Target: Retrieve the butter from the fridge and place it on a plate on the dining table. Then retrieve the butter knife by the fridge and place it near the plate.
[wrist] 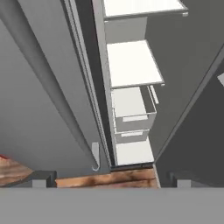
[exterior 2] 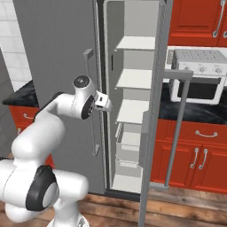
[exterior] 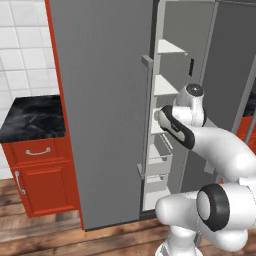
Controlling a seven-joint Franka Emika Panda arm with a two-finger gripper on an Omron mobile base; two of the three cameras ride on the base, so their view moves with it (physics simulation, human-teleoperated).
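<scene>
Gripper point(wrist: 107, 180) hangs just outside the fridge point(exterior 2: 133, 111) opening, jaws spread wide w/ nothing between them. In hand view the two tips sit far apart at the bottom, floor planks showing in the gap. Looks like it's set wide for reaching in, not for a grab yet.

Arm point(exterior: 210, 145) comes up from the base & bends toward the gap between the doors; wrist is level w/ the middle shelves, prob. so the hand cam can look down the compartment.

Right door point(exterior 2: 153, 111) is swung out toward the base, edge-on, bar handle point(exterior 2: 179, 128) facing the room. Left door point(exterior: 100, 100) looks shut. So access is through the right half only.

Inside: white shelves point(wrist: 131, 63) stacked, drawer bins point(wrist: 131, 109) lower down. All look bare from here. Butter: can't spot it on any shelf or bin; may be hidden behind a door edge or in a door bin. Judgement: still the search/reach stage, nothing retrieved.

Further back: red cabinets point(exterior 2: 195, 146), marble counter, white toaster oven right of fridge.
</scene>
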